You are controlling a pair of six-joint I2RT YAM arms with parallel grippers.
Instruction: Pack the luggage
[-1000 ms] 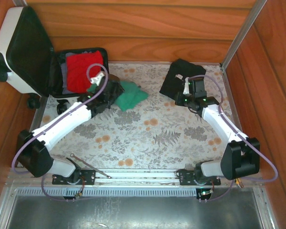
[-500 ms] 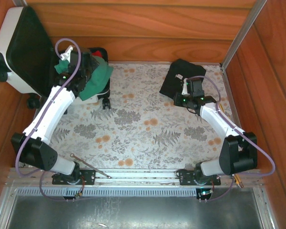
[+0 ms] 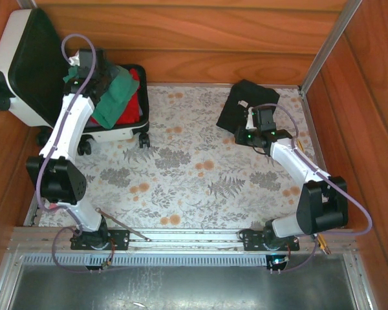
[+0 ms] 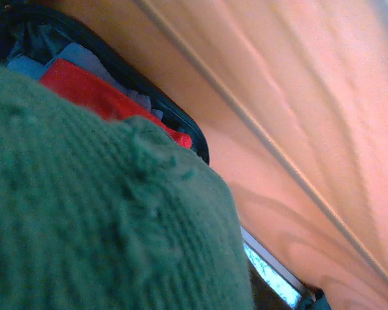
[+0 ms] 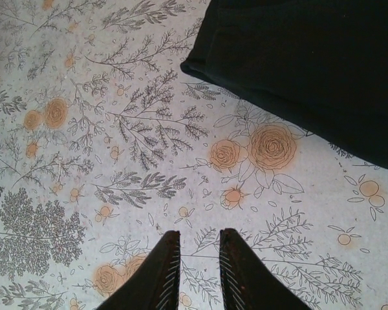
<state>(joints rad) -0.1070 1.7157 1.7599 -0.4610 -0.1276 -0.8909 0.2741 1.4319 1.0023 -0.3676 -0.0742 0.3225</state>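
Note:
The luggage (image 3: pixel 18 68) lies open at the back left, its white lid propped against the wall. Its black-rimmed base (image 3: pixel 142 97) holds a red garment (image 3: pixel 130 106), also seen in the left wrist view as the red garment (image 4: pixel 103 100) inside the luggage rim (image 4: pixel 184 123). A green knitted garment (image 3: pixel 115 97) hangs over the base from my left gripper (image 3: pixel 97 76); the green garment (image 4: pixel 97 219) hides its fingers. My right gripper (image 5: pixel 199 236) is slightly open and empty over the floral table, just short of a folded black garment (image 5: pixel 310 58), the black garment (image 3: pixel 244 102) beside the right gripper (image 3: pixel 252 123).
Wooden walls (image 3: pixel 194 39) close the back and both sides. A thin metal rod (image 3: pixel 119 223) lies near the left arm's base. Bluish clothes (image 4: pixel 84 58) lie under the red one. The floral cloth (image 3: pixel 194 174) covers the table's middle.
My left arm has swung the green garment from the table beside the luggage up and back over the open base. The right gripper has hardly moved.

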